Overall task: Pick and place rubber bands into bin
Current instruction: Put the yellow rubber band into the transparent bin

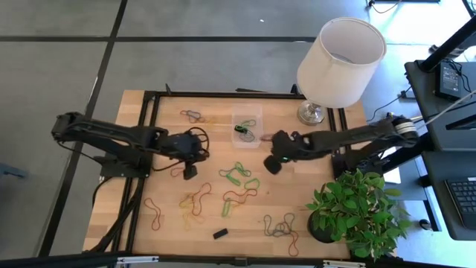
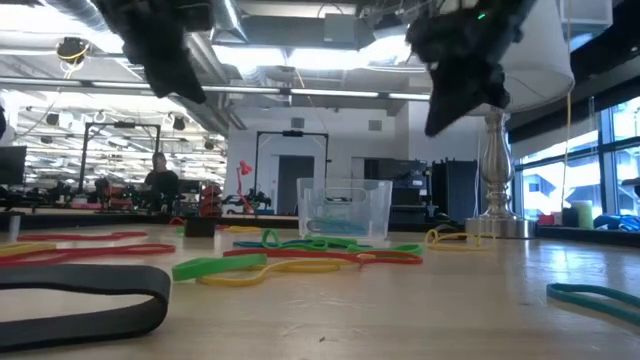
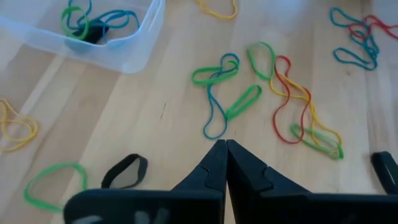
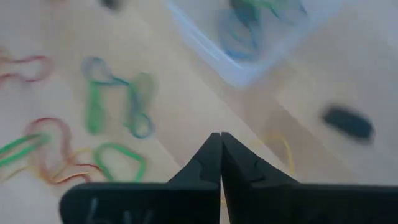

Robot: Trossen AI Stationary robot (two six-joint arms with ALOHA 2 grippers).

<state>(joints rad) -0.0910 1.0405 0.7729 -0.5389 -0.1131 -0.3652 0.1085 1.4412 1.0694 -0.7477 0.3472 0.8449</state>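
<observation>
Jaws of both grippers are pressed together, empty: the left gripper [image 3: 225, 149] hovers left of the green-blue bands [image 3: 224, 93], the right gripper [image 4: 221, 142] hangs beside the bin [image 1: 246, 126]. To pick cleanly, I'd part the left jaws, then descend over 1 loop only. The bin holds a few bands; most lie scattered on the tabletop [image 1: 320, 238].

Grey floor [image 1: 59, 67], white lampshade [image 1: 341, 52], potted plant [image 1: 357, 212], bright windows [image 2: 610, 170]

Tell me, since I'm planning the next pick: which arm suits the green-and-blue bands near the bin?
Probably right: right gripper, fingers shut and empty, hovers nearer the green-and-blue bands and bin than left gripper.
</observation>
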